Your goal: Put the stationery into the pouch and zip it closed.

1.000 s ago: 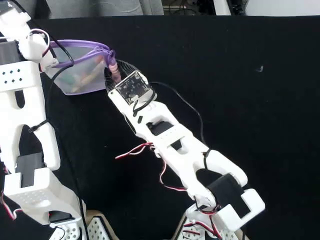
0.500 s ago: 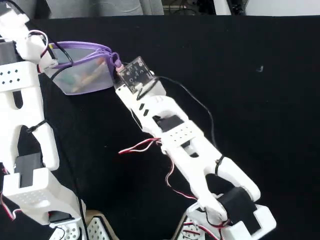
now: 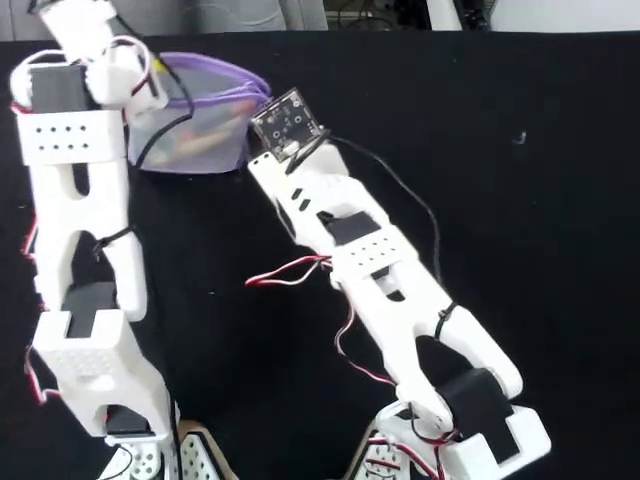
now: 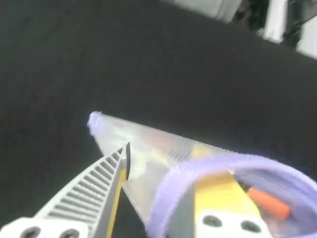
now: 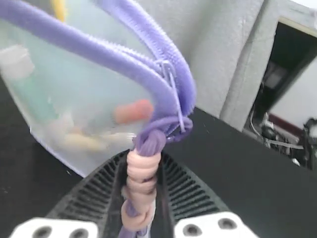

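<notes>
Starting at the table's far left corner, you have the left gripper opening at the left end of the pouch. In the left wrist view its ribbed white finger and its yellow-padded finger stand apart on either side of the clear wall, just below the purple zip. The pouch hangs between your two grippers near the far edge, and you cannot tell whether its bottom touches the table. Through the clear wall you can see the stationery lying inside, an orange piece among paler ones. The zip's two purple bands stand apart over most of the mouth, which gapes beside the left gripper, and they meet at the slider on the pouch's right end. From that slider hangs a knotted pull cord, pink and purple. Your right gripper has its black ribbed fingers closed together on this cord, just right of the pouch, with its arm stretching back toward the near edge.
</notes>
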